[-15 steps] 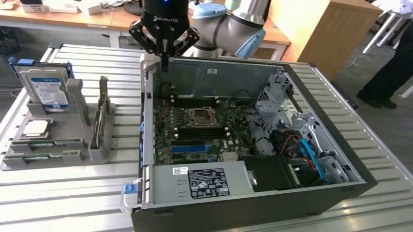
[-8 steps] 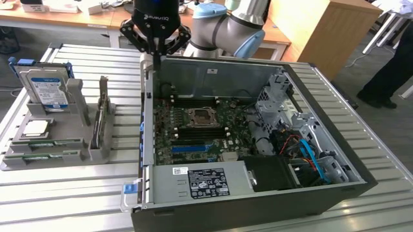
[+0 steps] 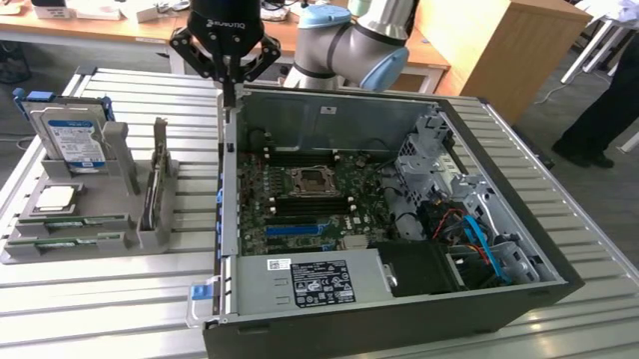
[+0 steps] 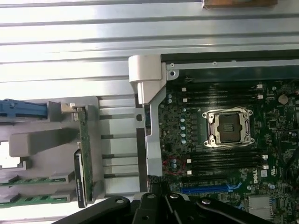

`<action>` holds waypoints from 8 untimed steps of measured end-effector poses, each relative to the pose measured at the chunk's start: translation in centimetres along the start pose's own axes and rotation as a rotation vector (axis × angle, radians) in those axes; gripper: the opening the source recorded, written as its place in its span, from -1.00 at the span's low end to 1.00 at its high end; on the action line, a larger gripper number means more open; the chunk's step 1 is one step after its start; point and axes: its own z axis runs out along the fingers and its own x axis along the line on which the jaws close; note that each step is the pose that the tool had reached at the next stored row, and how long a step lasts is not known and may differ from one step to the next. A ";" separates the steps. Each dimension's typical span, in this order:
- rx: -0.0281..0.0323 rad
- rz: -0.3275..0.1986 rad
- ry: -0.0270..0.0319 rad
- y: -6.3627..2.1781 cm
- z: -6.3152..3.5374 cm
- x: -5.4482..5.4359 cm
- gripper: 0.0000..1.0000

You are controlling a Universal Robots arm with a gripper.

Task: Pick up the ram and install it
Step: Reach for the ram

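This is a robotics lab or test workshop. A robot arm [image 3: 349, 45] reaches over a ribbed aluminium table [image 3: 100, 314], where an open computer case [image 3: 330, 123] lies with its motherboard [image 3: 310, 194] exposed. Beside the case, a grey moulded rack [image 3: 152, 238] holds loose parts, among them a hard drive [image 3: 68, 138] and the ram [image 3: 156, 176] on edge. Behind are cluttered wooden desks [image 3: 110, 30] and a wooden cabinet [image 3: 509, 52], and a person [image 3: 609, 105] stands at the exterior view's right.

An open computer case [image 3: 399, 333] lay on a slatted table [image 3: 100, 314], motherboard [image 3: 319, 206] exposed — beside it a grey holder [image 3: 155, 238] carried a hard drive [image 3: 68, 138] and square chip [image 3: 56, 197].
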 end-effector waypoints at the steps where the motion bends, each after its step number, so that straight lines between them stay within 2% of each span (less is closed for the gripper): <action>1: -0.0001 0.000 0.0000 0.04 0.01 0.2 -0.79; 8: -0.0001 0.000 0.0000 0.31 0.04 1.7 -0.79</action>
